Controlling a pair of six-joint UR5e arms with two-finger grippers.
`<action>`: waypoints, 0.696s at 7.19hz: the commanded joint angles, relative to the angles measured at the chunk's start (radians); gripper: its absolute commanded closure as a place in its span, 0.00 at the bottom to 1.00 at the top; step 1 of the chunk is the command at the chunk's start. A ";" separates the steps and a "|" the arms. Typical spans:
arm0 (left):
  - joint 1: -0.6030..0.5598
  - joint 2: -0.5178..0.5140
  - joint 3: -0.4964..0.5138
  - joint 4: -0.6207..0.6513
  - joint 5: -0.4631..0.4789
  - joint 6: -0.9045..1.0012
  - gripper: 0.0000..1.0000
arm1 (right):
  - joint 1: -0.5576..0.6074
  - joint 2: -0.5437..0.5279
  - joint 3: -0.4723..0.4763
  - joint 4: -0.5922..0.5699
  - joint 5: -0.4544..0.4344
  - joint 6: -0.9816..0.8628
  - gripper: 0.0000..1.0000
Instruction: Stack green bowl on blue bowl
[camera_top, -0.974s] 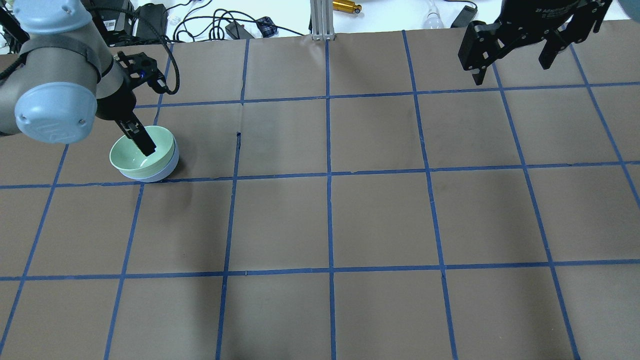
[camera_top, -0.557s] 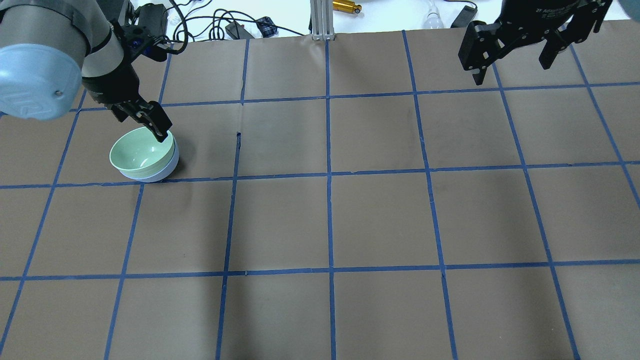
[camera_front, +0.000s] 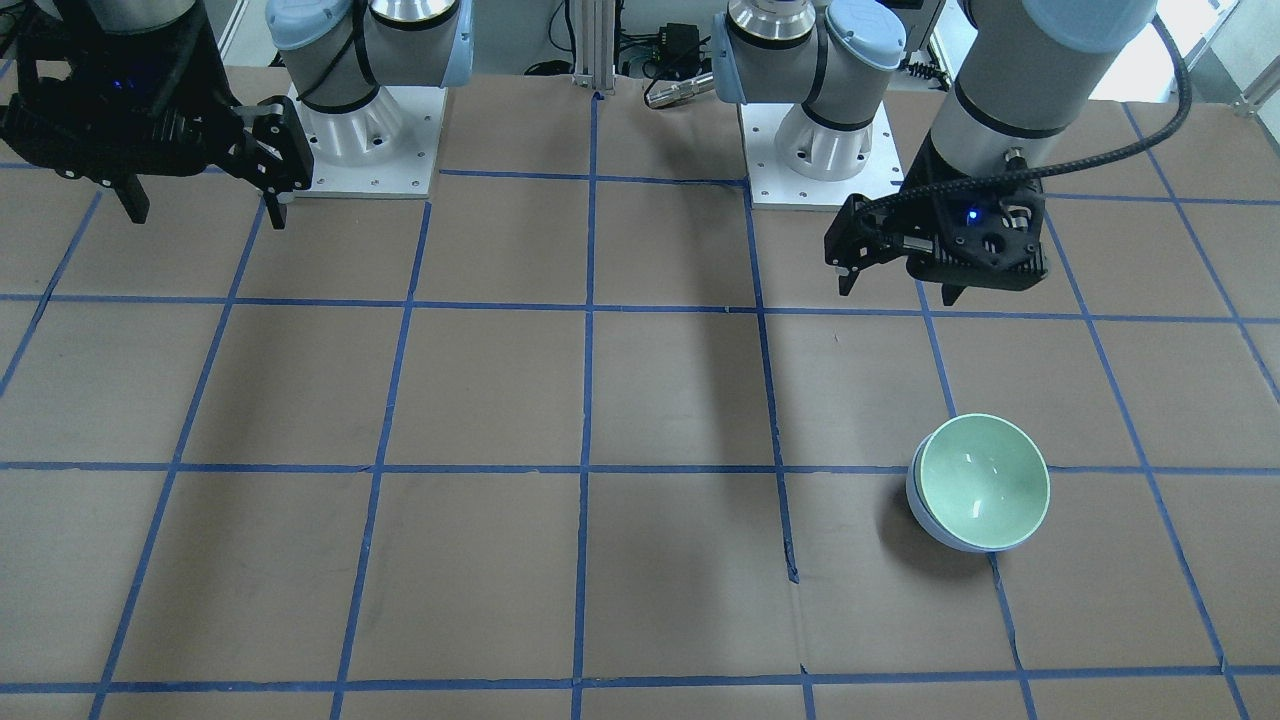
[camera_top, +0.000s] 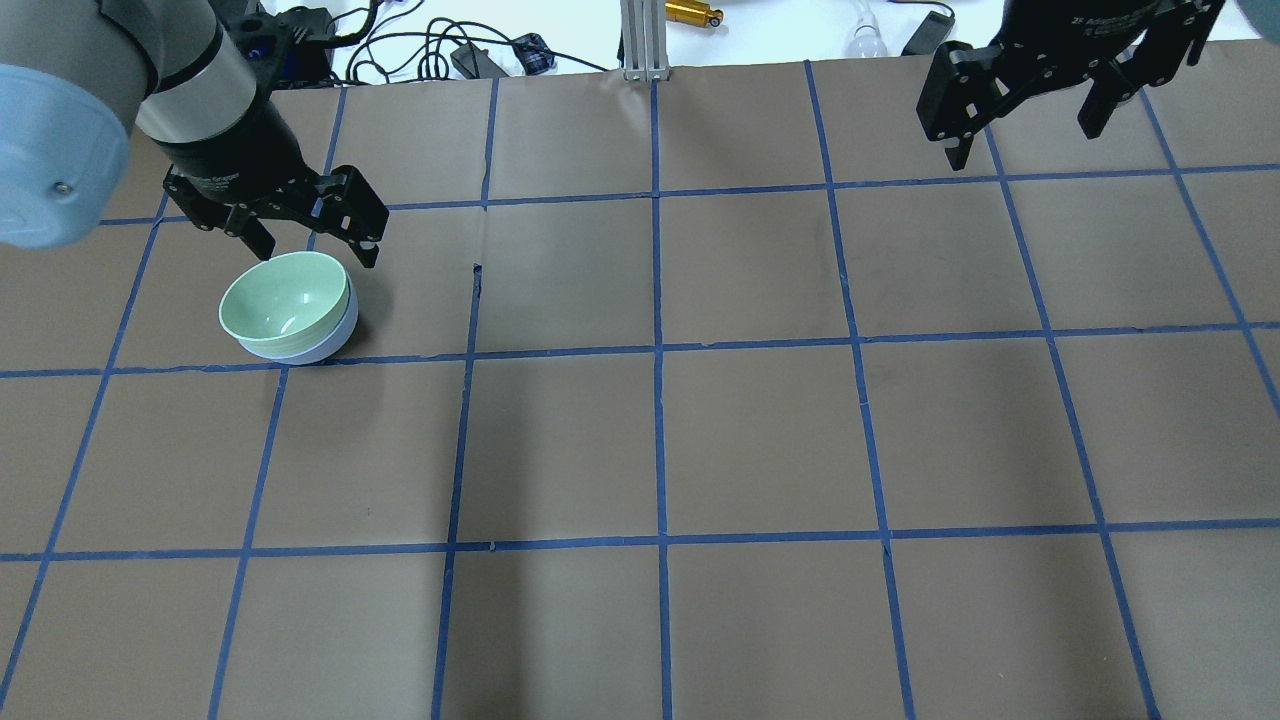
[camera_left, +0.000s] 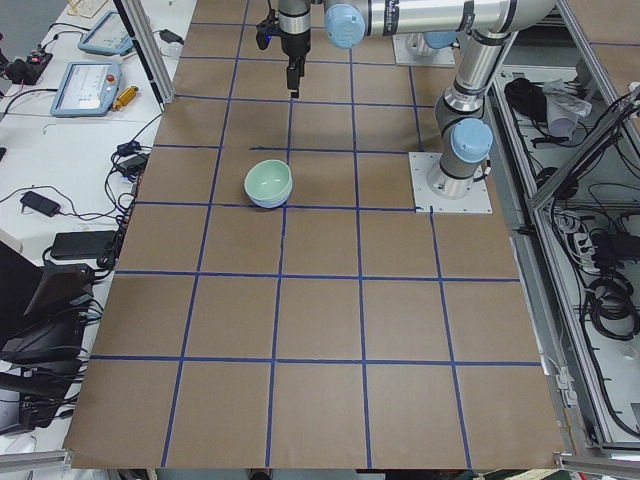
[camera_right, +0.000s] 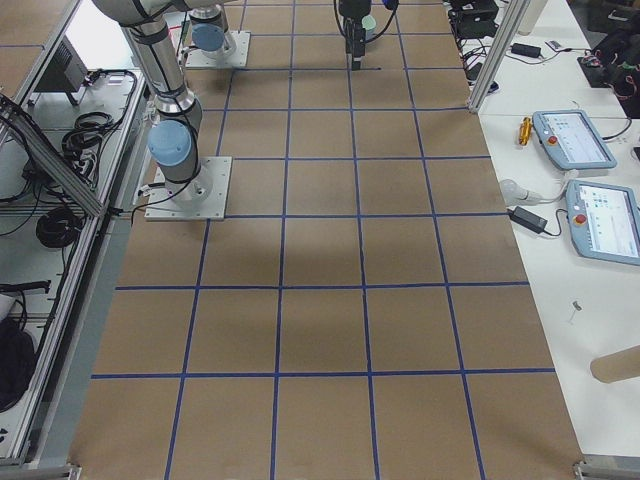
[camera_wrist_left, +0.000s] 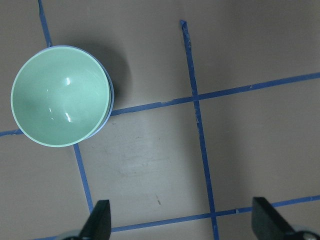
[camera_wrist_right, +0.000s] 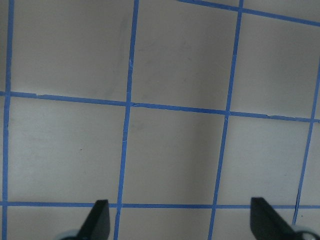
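Note:
The green bowl (camera_top: 283, 303) sits nested inside the blue bowl (camera_top: 338, 337) on the left part of the table. Only a sliver of the blue bowl shows under it. Both bowls also show in the front view, green (camera_front: 983, 478) in blue (camera_front: 926, 515), and in the left wrist view, green (camera_wrist_left: 59, 95) in blue (camera_wrist_left: 110, 100). My left gripper (camera_top: 316, 250) hangs above the table beside the stack, open and empty, clear of the bowls (camera_front: 900, 290). My right gripper (camera_top: 1024, 145) is open and empty, high over the far right of the table.
Blue tape lines divide the brown table into squares. Cables and devices (camera_top: 450, 50) and an aluminium post (camera_top: 640, 40) stand beyond the far edge. The two arm bases (camera_front: 370, 150) (camera_front: 810, 150) are bolted at the robot's side.
My left gripper was already open, high above the green bowl; it has risen further and turned, jaws wide apart. The bowls and the right arm have not moved.

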 joint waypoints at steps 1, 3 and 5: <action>-0.061 0.026 -0.005 -0.005 -0.002 -0.072 0.00 | -0.001 0.000 0.000 0.000 0.000 0.000 0.00; -0.069 0.049 -0.004 -0.054 0.001 -0.070 0.00 | 0.001 0.000 0.000 0.000 0.000 0.000 0.00; -0.056 0.050 0.004 -0.074 0.001 -0.063 0.00 | 0.001 0.000 0.000 0.000 0.000 0.000 0.00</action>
